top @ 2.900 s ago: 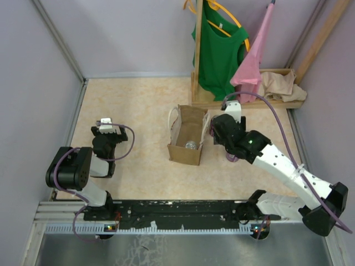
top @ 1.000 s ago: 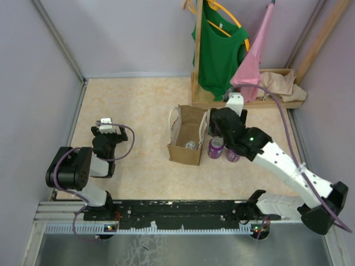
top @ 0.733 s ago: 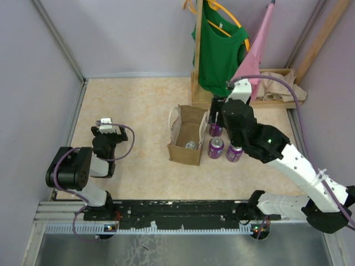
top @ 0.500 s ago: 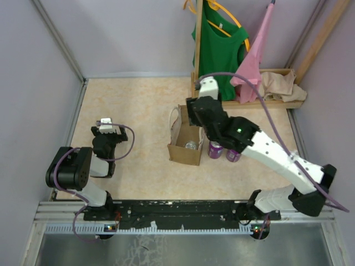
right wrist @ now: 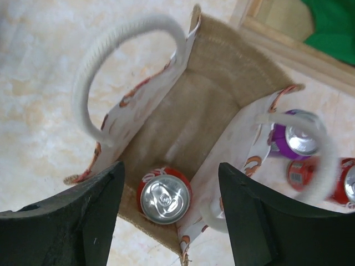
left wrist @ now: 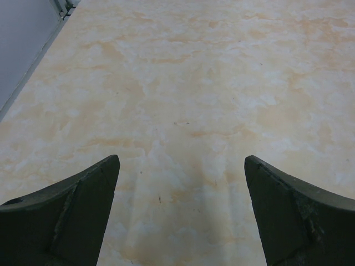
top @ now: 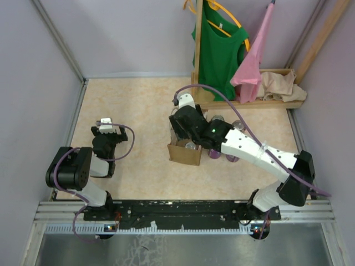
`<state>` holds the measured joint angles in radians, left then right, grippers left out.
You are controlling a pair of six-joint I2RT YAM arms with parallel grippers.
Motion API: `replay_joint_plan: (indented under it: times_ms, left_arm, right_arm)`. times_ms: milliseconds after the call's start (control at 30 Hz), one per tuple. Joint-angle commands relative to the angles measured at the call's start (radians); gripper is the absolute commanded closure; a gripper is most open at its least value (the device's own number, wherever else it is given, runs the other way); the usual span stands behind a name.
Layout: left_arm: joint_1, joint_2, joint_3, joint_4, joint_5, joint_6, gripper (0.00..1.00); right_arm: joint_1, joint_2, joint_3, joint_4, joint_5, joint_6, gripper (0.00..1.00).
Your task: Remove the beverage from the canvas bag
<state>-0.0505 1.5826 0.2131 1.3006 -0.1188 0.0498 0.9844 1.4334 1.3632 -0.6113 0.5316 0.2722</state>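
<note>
The canvas bag point(right wrist: 211, 105) stands open, tan with pale loop handles point(right wrist: 97, 72); it also shows mid-floor in the top view point(top: 184, 151). One red beverage can point(right wrist: 165, 199) stands upright in the bag's near corner. My right gripper point(right wrist: 169, 219) is open and hovers above the bag's mouth, its fingers either side of the can and well above it; in the top view it point(top: 188, 133) sits over the bag. My left gripper point(left wrist: 180, 210) is open and empty above bare floor, at the left in the top view point(top: 105, 126).
Several cans stand on the floor right of the bag: purple ones point(right wrist: 294, 138) and a red one point(right wrist: 302, 173), also seen from above point(top: 215, 155). A wooden clothes rack point(top: 249, 102) with a green shirt point(top: 219, 50) and pink garment point(top: 255, 55) stands behind.
My right arm has swung left from the cans beside the bag to above the bag's opening, open and empty. The left arm has not moved.
</note>
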Motion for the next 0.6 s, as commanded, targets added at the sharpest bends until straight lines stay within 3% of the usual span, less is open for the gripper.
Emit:
replay_joint_plan:
  times_ms: [0,167,567]
  left_arm:
    - [-0.005,0.013,0.012,0.018,0.005,0.005,0.00]
    - [-0.006,0.013,0.011,0.019,0.004,0.005,0.00]
    - [-0.005,0.013,0.012,0.019,0.004,0.005,0.00]
  right_arm:
    - [0.013,0.016,-0.050,0.025,-0.085,0.026,0.31]
    - [0.013,0.047,-0.098,0.025,-0.098,0.066,0.27]
    - [0.013,0.040,-0.213,0.039,-0.160,0.167,0.04]
